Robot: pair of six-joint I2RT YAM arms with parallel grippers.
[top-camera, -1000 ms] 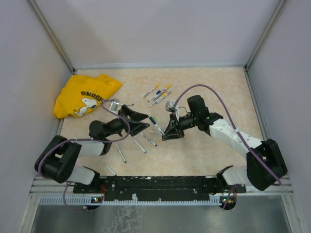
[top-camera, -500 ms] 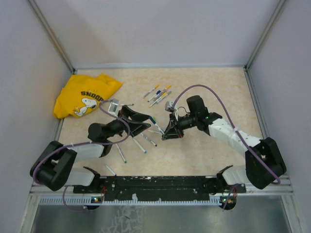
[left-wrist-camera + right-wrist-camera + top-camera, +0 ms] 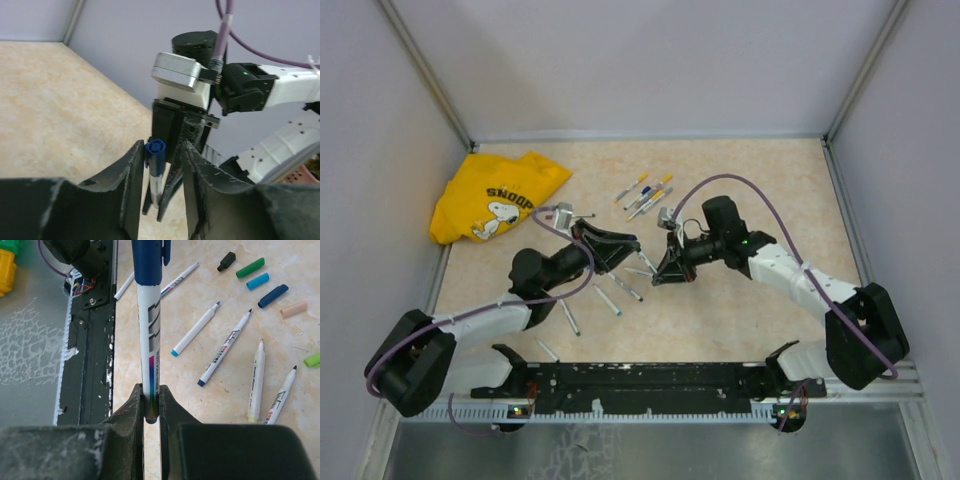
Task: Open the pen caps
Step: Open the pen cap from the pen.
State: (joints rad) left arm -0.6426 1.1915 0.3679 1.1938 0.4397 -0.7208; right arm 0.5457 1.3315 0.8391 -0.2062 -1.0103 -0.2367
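Mid-air, right claw (image 3: 150, 401) pinches one pen (image 3: 149, 340), left claw (image 3: 162, 148) spread around its blue cap (image 3: 155, 153); six caps (image 3: 250, 267) loose.

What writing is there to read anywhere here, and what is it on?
"SNOOP": black letters on the crumpled yellow cloth, cut off by a fold.
Print on the blue-capped white marker: blurred, unreadable.
Print on the loose white markers lying flat: too small to read.

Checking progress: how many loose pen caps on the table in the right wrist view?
6. Upper right, in a row: black cap, green cap, light blue cap, dark blue cap, peach cap. Lime cap at the right edge. Others may lie outside the frame.
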